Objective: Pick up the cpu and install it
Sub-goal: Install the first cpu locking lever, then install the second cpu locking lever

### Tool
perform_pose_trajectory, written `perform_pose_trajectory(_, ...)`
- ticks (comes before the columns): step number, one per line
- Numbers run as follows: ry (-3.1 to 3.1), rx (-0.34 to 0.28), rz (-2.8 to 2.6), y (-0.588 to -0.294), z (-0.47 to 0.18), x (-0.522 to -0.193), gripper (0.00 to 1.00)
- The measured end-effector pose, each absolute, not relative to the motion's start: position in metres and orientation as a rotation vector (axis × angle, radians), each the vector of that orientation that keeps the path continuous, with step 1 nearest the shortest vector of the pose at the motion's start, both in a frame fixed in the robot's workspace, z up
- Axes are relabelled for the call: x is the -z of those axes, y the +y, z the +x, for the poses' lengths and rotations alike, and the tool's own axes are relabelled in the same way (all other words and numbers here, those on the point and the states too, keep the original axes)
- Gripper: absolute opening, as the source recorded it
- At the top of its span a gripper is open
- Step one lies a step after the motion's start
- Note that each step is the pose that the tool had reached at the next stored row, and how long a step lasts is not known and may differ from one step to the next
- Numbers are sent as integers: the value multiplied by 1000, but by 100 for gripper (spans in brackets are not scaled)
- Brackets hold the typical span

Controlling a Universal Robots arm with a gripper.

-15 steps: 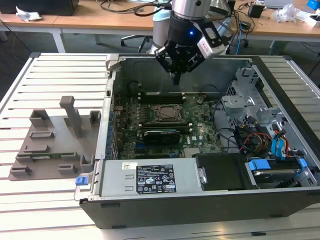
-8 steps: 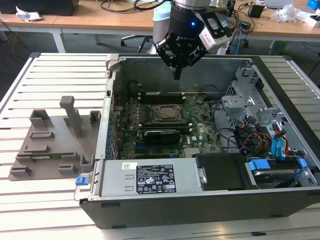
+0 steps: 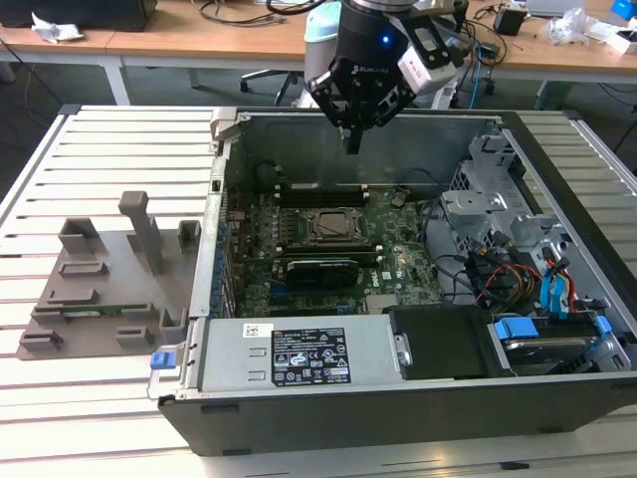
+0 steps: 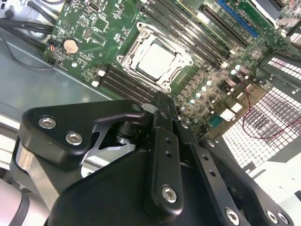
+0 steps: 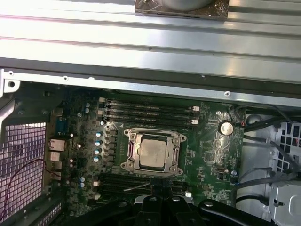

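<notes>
The claw [image 3: 352,139] hangs above the open case [image 3: 398,398], over the far part of the board [image 3: 328,249] and well clear of it. Its fingers [image 4: 162,113] are drawn together into one narrow black tip, and nothing is held between them. Below the claw, a little nearer the case's front, the cpu [image 5: 154,153] sits in its socket [image 5: 153,153]; in both wrist views its pale silvery top lies flat and square inside the metal frame, which surrounds it on all four sides. In the second wrist view the cpu [image 4: 156,60] lies just beyond the closed fingertips, apart from them. Dark memory slots [image 5: 146,110] run on both sides of the socket, and a round coin cell [image 5: 226,128] sits on the green board off to one side. In the exterior view, a grey tray [image 3: 109,279] with upright posts rests on the slatted worktop [image 3: 100,149], well away from the claw toward the exterior view's left, outside the case. Toward the exterior view's right of the claw, inside the case, stand metal drive cages [image 3: 498,209] with a tangle of coloured cables [image 3: 518,279] beside them.
</notes>
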State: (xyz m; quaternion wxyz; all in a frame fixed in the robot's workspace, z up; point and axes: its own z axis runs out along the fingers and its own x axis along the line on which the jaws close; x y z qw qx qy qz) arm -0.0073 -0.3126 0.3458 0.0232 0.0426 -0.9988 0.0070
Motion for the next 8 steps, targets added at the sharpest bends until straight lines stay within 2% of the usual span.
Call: perform_pose_trajectory(8,-3092,-22,132,-313,-7,-347,11)
